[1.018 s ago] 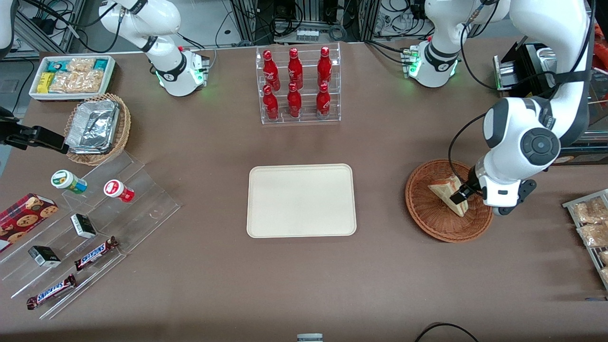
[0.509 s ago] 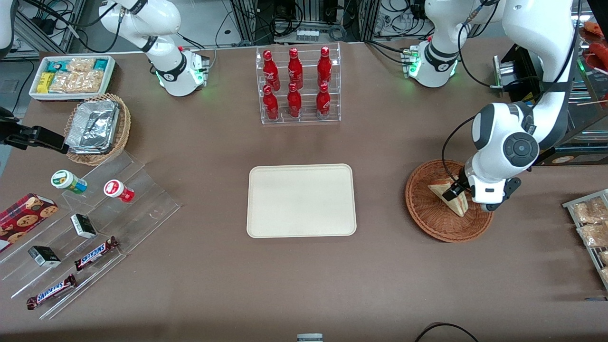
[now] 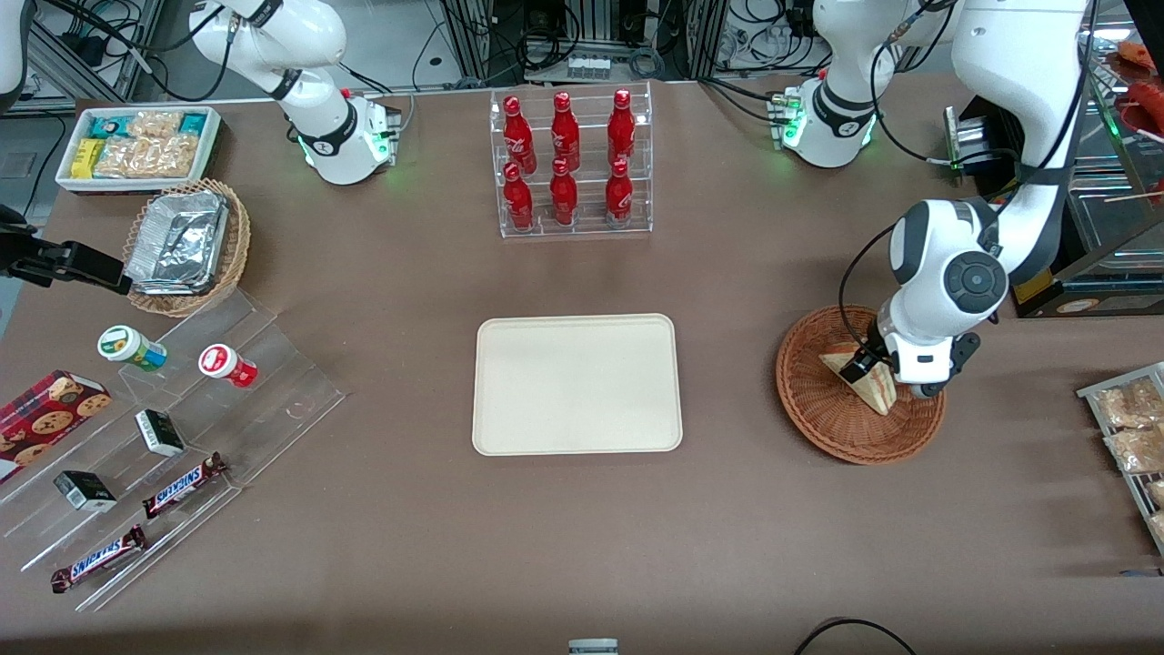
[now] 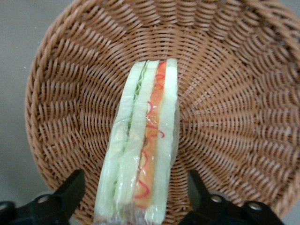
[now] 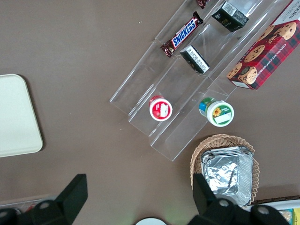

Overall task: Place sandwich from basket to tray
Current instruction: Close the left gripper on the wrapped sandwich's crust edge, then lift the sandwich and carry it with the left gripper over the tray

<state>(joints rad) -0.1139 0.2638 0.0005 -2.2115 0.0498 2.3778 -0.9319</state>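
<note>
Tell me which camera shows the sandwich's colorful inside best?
The left wrist view. It looks straight at the sandwich and its red, orange and green layers, with the open gripper astride it over the basket. The front view shows only a small pale wedge, partly hidden by the arm. The right wrist view doesn't show it.

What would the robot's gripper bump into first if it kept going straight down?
Most likely the sandwich: the open gripper straddles it, over the basket. It is only a short way below.

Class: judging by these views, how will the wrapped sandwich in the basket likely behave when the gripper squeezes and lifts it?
The sandwich probably squashes easily: soft bread layers. Its clear film looks slippery. The open gripper straddles it in the basket.
</note>
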